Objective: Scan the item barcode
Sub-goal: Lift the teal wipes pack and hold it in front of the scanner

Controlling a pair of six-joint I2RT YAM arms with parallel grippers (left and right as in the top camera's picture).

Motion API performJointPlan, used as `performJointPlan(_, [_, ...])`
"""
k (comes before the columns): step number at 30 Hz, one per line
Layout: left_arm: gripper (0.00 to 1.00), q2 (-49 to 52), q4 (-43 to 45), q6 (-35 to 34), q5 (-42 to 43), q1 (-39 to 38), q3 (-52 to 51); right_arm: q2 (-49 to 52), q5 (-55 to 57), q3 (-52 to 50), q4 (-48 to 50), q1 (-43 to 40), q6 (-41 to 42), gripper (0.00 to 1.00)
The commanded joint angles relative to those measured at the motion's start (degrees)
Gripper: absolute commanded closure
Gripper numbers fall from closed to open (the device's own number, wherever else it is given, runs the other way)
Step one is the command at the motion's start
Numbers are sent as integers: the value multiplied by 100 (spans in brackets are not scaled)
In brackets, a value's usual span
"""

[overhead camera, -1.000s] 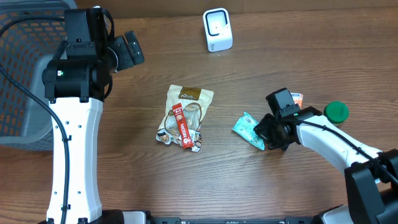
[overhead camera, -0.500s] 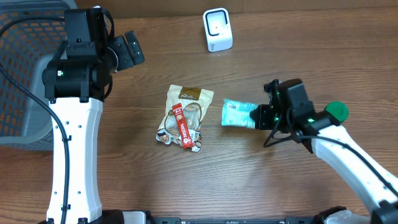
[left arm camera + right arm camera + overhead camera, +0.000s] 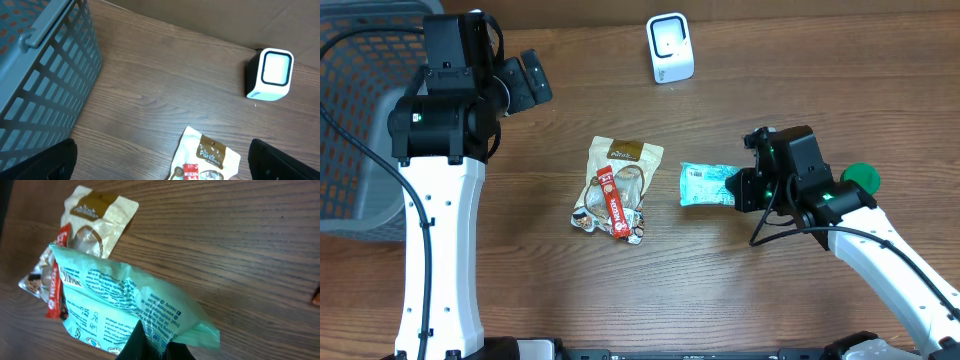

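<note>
My right gripper [image 3: 740, 188] is shut on one end of a mint-green wipes packet [image 3: 705, 185] and holds it off the table, right of centre. In the right wrist view the packet [image 3: 125, 305] shows its printed back, its sealed end pinched in the dark fingers [image 3: 150, 342]. I can make out a barcode on it. The white scanner [image 3: 670, 47] stands at the back centre, window facing forward, also in the left wrist view [image 3: 272, 74]. My left gripper [image 3: 162, 162] hangs open and holds nothing, high at the back left beside the basket.
A beige snack bag [image 3: 620, 175] with a red coffee sachet [image 3: 613, 205] on it lies mid-table, just left of the held packet. A grey mesh basket [image 3: 360, 110] fills the far left. A green cap [image 3: 861, 179] sits to the right of my right arm.
My right gripper has lifted the green packet off the table and carried it left and up, turning it level. The left arm has not moved.
</note>
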Motion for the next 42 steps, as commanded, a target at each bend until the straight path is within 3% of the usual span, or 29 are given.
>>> performJointPlan(1, [0, -85, 17, 107, -9, 0, 90, -63, 79, 177, 96, -31, -422, 97])
performJointPlan(6, [0, -85, 17, 107, -9, 0, 90, -61, 356, 1344, -446, -83, -638, 97])
performJointPlan(13, [0, -85, 20, 107, -9, 0, 90, 472, 1034, 3993, -2039, -87, -1799, 97])
performJointPlan(16, [0, -85, 20, 107, -9, 0, 90, 885, 1585, 4815, -2140, -85, -2098, 97])
performJointPlan(25, [0, -85, 17, 107, -9, 0, 90, 1808, 1958, 5073, -407, -79, -3989, 97])
performJointPlan(34, [0, -85, 17, 107, -9, 0, 90, 2949, 3309, 5071, 953, 170, -5368, 97])
performJointPlan(42, [0, -85, 17, 107, -9, 0, 90, 4065, 4662, 5071, 2920, 562, -6959, 97])
